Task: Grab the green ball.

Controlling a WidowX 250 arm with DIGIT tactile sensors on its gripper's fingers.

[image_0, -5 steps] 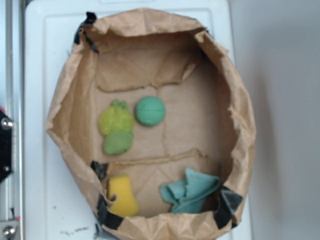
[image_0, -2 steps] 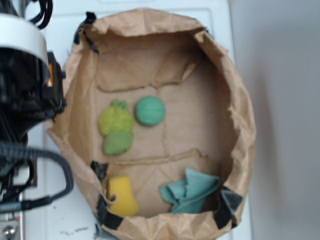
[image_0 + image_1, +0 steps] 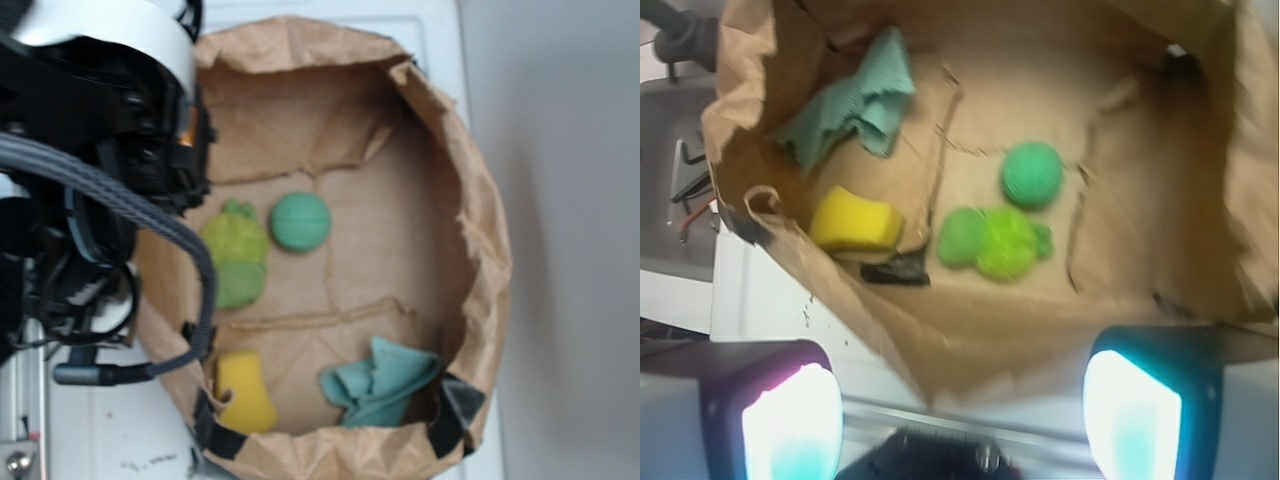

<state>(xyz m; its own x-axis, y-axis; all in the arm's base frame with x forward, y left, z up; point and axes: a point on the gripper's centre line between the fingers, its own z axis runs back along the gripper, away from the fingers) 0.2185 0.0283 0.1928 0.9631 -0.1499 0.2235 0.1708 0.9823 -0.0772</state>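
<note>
The green ball [image 3: 300, 222] is a small teal-green round ball lying on the floor of a cut-down brown paper bag [image 3: 480, 230]; it also shows in the wrist view [image 3: 1031, 174]. My gripper [image 3: 960, 400] is open and empty, its two fingers wide apart, high above the bag's left rim and well short of the ball. In the exterior view the arm [image 3: 100, 150] covers the bag's left side and the gripper's jaws are hidden under it.
A fuzzy yellow-green plush toy [image 3: 235, 240] and a flat leaf-green lump [image 3: 238, 285] lie just left of the ball. A yellow sponge [image 3: 245, 390] and a teal cloth [image 3: 380, 385] lie at the bag's front. The bag stands on a white surface [image 3: 110, 430].
The arm has come in from the left, from out of view to over the bag's left rim, now hiding part of the plush toy and lump. The objects have not moved.
</note>
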